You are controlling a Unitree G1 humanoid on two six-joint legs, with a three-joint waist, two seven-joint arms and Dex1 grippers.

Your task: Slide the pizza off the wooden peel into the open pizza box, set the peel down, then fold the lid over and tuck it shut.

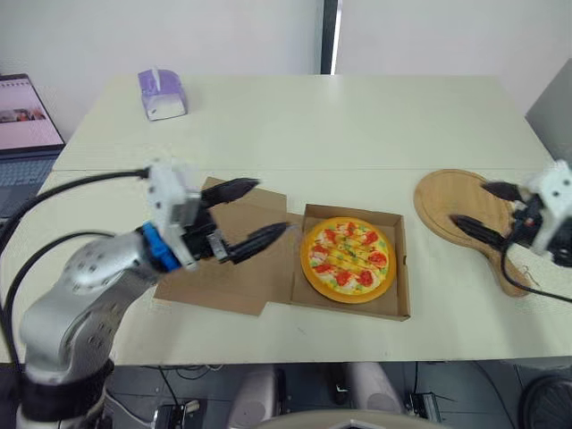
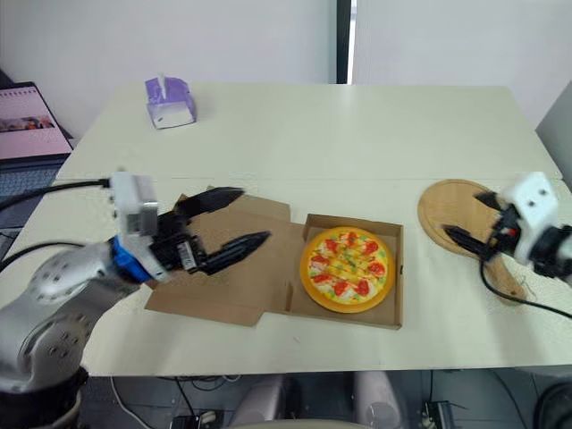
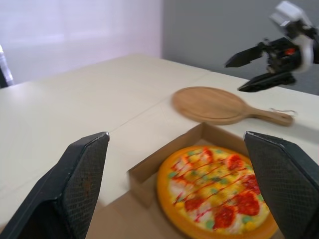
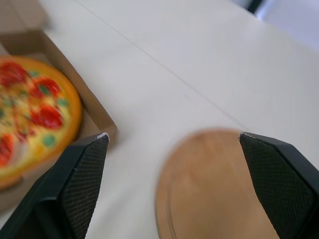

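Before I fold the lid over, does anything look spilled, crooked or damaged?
Nothing stands out. The pizza lies flat inside the box. The empty peel rests flat on the table to the box's right. The lid lies open on its left.

Pale bench (image 1: 340, 125): open cardboard pizza box (image 1: 399, 268) near front edge, lid (image 1: 232, 286) lying flat; wooden peel (image 1: 451, 204) apart, right; purple tissue box (image 1: 161, 93) far left.

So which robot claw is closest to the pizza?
The left gripper, open above the flat cardboard lid right beside the pizza. The right gripper is farther off, over the wooden peel.
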